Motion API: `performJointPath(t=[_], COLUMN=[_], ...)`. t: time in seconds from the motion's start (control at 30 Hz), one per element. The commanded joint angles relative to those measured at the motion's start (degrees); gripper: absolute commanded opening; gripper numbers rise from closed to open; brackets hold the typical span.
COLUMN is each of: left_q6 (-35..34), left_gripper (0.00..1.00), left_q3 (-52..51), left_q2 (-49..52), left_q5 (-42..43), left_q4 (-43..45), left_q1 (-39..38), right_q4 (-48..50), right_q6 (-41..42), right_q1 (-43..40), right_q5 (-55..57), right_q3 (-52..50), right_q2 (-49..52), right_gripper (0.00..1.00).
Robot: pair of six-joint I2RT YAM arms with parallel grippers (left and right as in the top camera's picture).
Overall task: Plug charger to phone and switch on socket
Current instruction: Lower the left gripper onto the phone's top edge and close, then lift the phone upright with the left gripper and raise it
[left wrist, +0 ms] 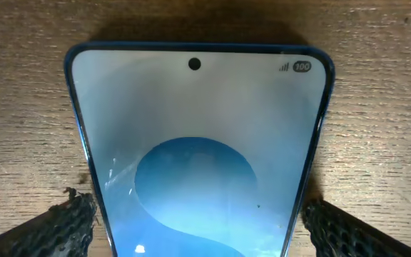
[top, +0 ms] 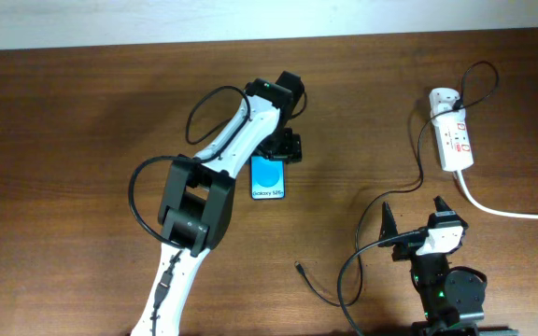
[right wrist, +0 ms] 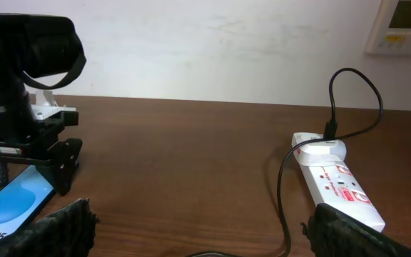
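The phone (top: pixel 269 177) lies flat on the wooden table, screen up. My left gripper (top: pixel 281 149) is over its far end. In the left wrist view the phone (left wrist: pixel 198 128) lies between the two open fingers (left wrist: pixel 198 214), with slivers of wood showing on both sides. The white socket (top: pixel 454 140) lies at the right rear. The charger's white adapter (top: pixel 442 96) sits in its far end. The black cable (top: pixel 418 168) loops forward to a loose connector tip (top: pixel 299 266). My right gripper (top: pixel 417 219) is open and empty near the front edge. In its view the cable (right wrist: pixel 280 185) and socket (right wrist: pixel 337 189) lie ahead.
The socket's thick white cord (top: pixel 502 210) runs off the right edge. A pale wall with a control panel (right wrist: pixel 405 25) stands behind the table. The left arm (top: pixel 194 201) stretches diagonally across the middle left.
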Motion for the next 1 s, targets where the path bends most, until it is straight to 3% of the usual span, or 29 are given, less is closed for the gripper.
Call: performJointPath(t=[0.0,0.27,0.97], left_q6=[0.1,0.1,0.1], left_gripper=[0.99,0.99,0.98], left_q3=[-3.0,-7.1,-7.2], left_q2=[0.5,0.5,0.6], left_q5=[-1.3,2.8,2.2], left_q4=[0.7,5.7,3.4], left_q1=[-0.1,0.8,1.7], right_q4=[-0.3,-0.3,-0.3], right_q6=[0.3,0.3,0.3], right_q1=[0.4,0.4,0.4], right_q5=[0.1,0.1,0.1], right_q3=[-0.3,-0.3,-0.3], right_q2=[-0.3,-0.3,-0.3], right_gripper=[0.98,0.98,0.98])
